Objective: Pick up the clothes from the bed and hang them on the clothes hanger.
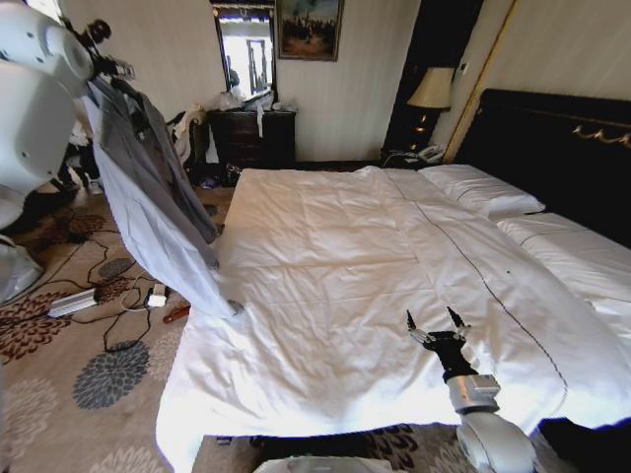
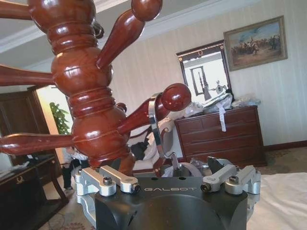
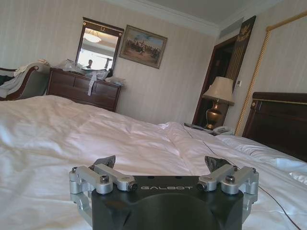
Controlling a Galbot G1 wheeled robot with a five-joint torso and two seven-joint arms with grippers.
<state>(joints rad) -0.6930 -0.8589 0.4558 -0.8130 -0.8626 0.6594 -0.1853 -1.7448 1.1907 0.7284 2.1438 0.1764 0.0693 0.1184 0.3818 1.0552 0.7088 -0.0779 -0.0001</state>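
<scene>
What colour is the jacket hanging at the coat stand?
Light grey-blue, plain with no pattern; the jacket shows best in the head view, hanging beside the bed.

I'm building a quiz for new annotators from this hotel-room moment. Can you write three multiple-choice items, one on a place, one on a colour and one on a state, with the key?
1. Where is the jacket?
A. spread on the bed
B. hanging beside the bed, up at the robot's left
C. on the dresser

2. What colour is the coat stand?
A. reddish-brown
B. white
C. black

3. How are the right gripper's fingers?
A. shut on the jacket
B. shut on the sheet
C. open, holding nothing

Key: 1 B, the head view shows it draped clear of the white sheets; 2 A, the left wrist view shows polished turned wood with a silver hook over a peg; 3 C, both fingers stand spread above the sheet.
</scene>
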